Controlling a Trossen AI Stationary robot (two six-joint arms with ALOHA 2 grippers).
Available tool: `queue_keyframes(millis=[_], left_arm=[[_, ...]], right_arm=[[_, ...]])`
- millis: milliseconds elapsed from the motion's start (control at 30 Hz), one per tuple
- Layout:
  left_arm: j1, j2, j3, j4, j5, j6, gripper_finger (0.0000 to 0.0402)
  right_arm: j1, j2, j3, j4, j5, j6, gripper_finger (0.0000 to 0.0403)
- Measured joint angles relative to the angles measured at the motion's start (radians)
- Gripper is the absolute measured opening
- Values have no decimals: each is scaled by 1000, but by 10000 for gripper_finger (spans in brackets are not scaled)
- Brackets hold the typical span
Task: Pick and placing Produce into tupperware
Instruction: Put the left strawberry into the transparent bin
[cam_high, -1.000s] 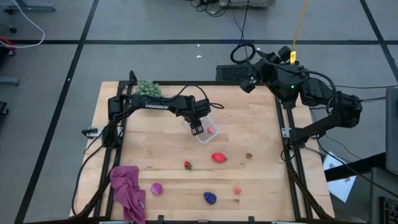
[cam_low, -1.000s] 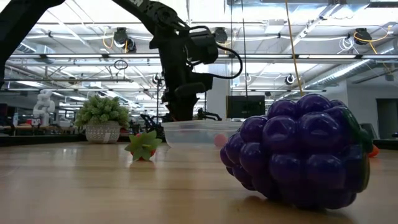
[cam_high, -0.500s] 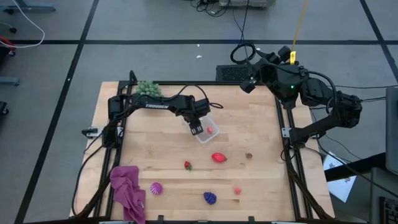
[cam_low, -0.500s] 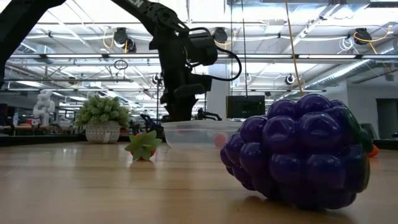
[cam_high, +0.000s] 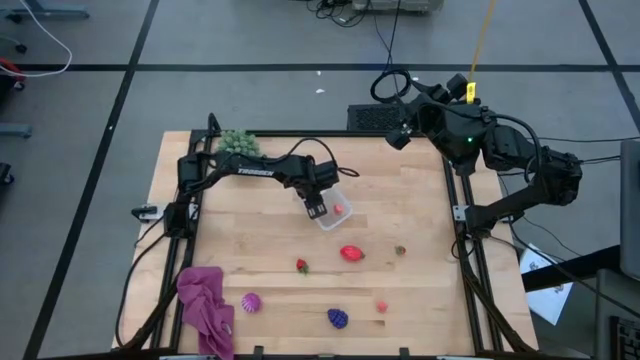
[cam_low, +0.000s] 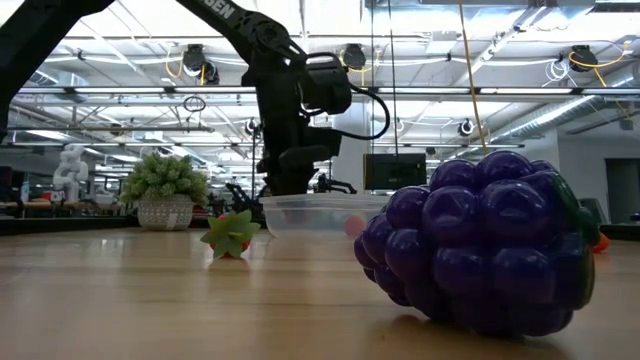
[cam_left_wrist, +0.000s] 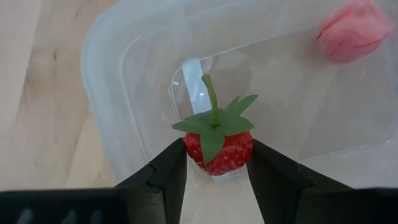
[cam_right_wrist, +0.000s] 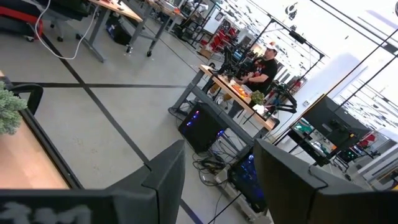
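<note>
Gripping a strawberry, the left gripper hangs over the tupperware, a pink fruit beyond.

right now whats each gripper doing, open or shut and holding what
Left gripper: shut on a red strawberry, over the tupperware.
Right gripper: parked off the table's far right corner, fingers apart, holding nothing.

Item count, table surface
Tupperware: one. Produce pieces: eight, two at the container, six loose on the wood. Magenta cloth: one. Spiky green plant: one. Robot arms: two.
</note>
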Motion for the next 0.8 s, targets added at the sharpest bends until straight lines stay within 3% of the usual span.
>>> queue_keyframes(millis=[367,800], left_arm=[[0,0,0,-1,0,-18,161],[-2,0,0,-1,-8,-24,224]], right_arm=[[0,0,0,0,0,0,181],[0,0,0,0,0,0,181]])
